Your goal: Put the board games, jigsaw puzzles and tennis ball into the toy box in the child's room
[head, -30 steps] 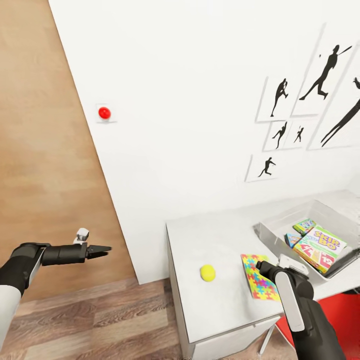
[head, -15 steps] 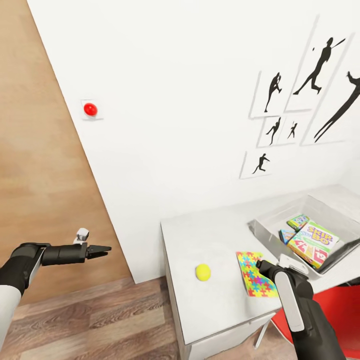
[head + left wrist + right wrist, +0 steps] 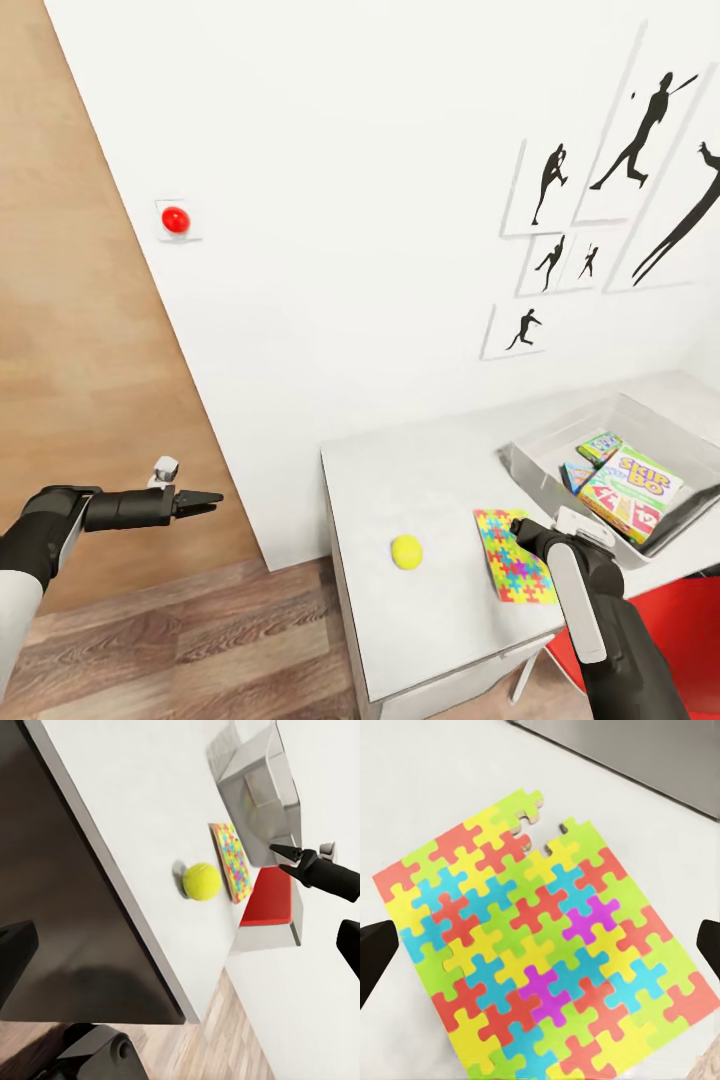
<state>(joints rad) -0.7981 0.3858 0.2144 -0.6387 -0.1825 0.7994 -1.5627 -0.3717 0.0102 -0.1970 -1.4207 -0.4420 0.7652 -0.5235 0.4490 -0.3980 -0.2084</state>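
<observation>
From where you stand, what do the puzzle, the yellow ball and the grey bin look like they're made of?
Jigsaw puzzle: thin card or pressed board, matte print; a brownish core shows at the notched edge. Tennis ball: looks like felt, a dull yellow-green with no shine, though the fuzz is too fine to confirm. Toy box: probably moulded plastic, smooth light grey with a thick rim and soft sheen.
</observation>
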